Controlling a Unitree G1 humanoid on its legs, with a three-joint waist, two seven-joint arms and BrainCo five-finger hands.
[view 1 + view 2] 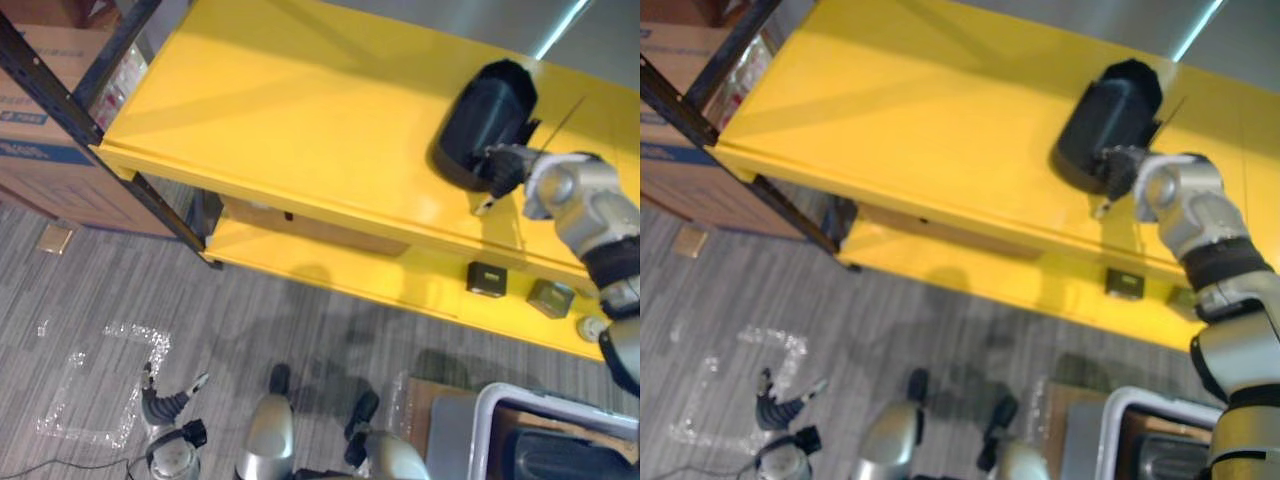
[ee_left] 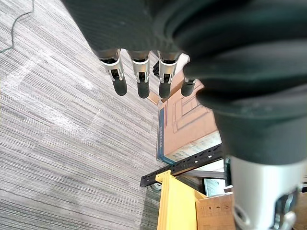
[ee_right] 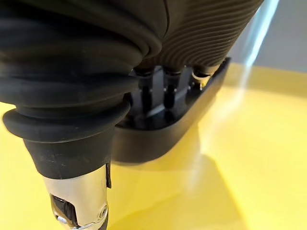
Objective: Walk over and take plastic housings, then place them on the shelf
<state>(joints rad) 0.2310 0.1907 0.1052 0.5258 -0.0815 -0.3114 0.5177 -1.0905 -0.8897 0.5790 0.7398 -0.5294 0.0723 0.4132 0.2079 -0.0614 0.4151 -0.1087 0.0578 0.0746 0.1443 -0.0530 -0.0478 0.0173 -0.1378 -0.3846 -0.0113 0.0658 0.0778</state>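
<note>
The plastic housing (image 1: 485, 120) is on the top board of the yellow shelf (image 1: 280, 110), over on the right side and well back from the near edge. It's black and oblong with rounded ends. Its long axis runs near to far, and the far end swings a little to the right. From the right wrist it sits flat on the yellow, hollow side up, low rim all round.

The right hand (image 1: 505, 165) is at the housing's near end, arm stretched out over the shelf's front lip. The hand reaches over the rim and down into the hollow, so there's contact at that near end. Whether it's clamped on the rim or just resting inside, I can't tell, as the wrist cover and the housing's wall hide the rest.

The left hand (image 1: 165, 400) hangs on the near left, well above the grey carpet (image 1: 300, 320). Its fingers (image 2: 139, 79) are straight, side by side and relaxed, with nothing in them.

On the shelf's lower board (image 1: 400, 285), two small dark boxes (image 1: 487, 278) sit near each other on the right. A cardboard box (image 1: 40, 150) stands on the floor at the far left beside the dark upright of the rack. A white-rimmed crate (image 1: 560, 415) is at the near right.
</note>
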